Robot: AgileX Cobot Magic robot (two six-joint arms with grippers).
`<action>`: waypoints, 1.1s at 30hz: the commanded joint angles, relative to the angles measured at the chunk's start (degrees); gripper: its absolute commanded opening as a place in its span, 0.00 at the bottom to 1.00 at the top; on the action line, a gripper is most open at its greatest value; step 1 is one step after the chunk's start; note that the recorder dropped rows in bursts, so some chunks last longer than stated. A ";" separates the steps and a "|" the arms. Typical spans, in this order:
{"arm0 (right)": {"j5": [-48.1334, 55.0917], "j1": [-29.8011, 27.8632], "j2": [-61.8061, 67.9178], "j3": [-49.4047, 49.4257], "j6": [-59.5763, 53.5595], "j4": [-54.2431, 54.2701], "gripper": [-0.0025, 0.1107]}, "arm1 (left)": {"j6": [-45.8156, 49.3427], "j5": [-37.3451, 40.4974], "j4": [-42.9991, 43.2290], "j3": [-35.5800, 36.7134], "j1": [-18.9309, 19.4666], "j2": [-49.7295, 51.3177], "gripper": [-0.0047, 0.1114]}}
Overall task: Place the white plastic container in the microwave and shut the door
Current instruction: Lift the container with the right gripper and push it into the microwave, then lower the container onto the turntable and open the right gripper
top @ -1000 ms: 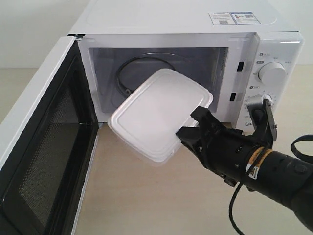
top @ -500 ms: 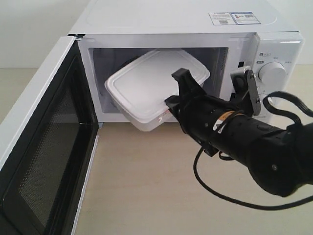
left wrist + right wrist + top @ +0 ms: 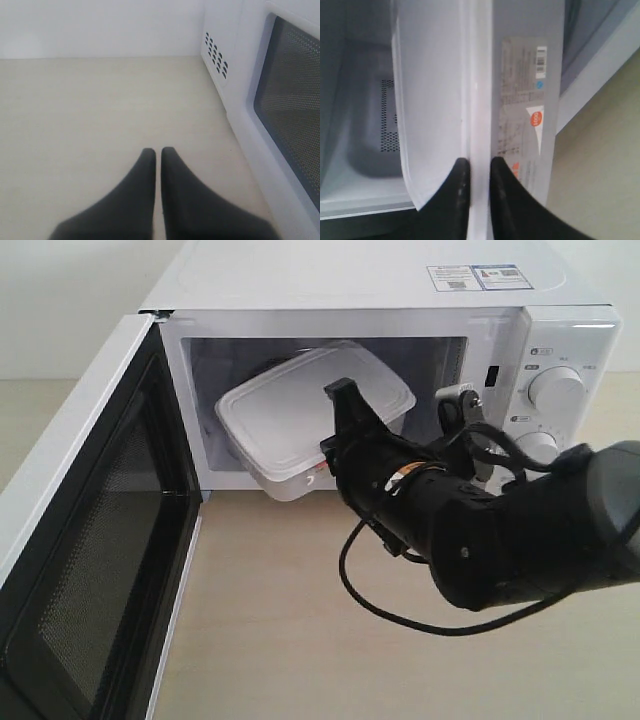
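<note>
Plainly the right tool (image 3: 479, 167) is clamped on the lid rim of the translucent white, round-cornered plastic container (image 3: 300, 415). It grips the near end so that the long body leads into the white countertop microwave (image 3: 400, 280), with the arm outside the cavity. The container hangs tilted, most of the way through the microwave's opening, not yet set down. The white side-hinged door (image 3: 90, 540) with its black mesh face stands wide, leaving the way free. The left tool (image 3: 157, 152), fingers together on nothing, hovers over the pale bench (image 3: 90, 100) beside the microwave, probably waiting to push the door. The container's side sticker (image 3: 522, 110) shows a barcode and an orange mark. Its print, like that on the stickers (image 3: 478, 277) atop the microwave, is too small to read.
</note>
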 commanded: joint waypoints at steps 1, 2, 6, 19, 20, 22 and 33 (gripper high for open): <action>-4.92 0.11 2.28 -3.56 -0.20 3.57 0.02 | 0.12 -0.15 0.04 0.23 0.12 -0.13 0.08; -5.01 0.11 2.41 -4.12 -1.07 6.20 0.02 | 0.12 -0.15 0.04 0.23 0.12 -0.13 0.08; -4.37 0.11 3.57 -5.78 -3.43 12.29 0.02 | 0.12 -0.15 0.04 0.23 0.12 -0.13 0.08; -4.51 0.11 9.14 -13.23 -3.40 19.25 0.02 | 0.12 -0.15 0.04 0.23 0.02 -0.13 0.08; -4.82 0.11 9.14 -13.23 -3.40 19.25 0.02 | 0.12 -0.15 0.04 0.23 0.02 -0.13 0.08; -5.70 0.11 9.14 -13.23 -3.40 19.25 0.02 | 0.12 -0.15 0.04 0.23 0.02 -0.13 0.08; -7.66 0.11 9.14 -13.23 -6.23 18.81 0.06 | 0.12 -0.15 0.04 0.23 0.02 -0.13 0.08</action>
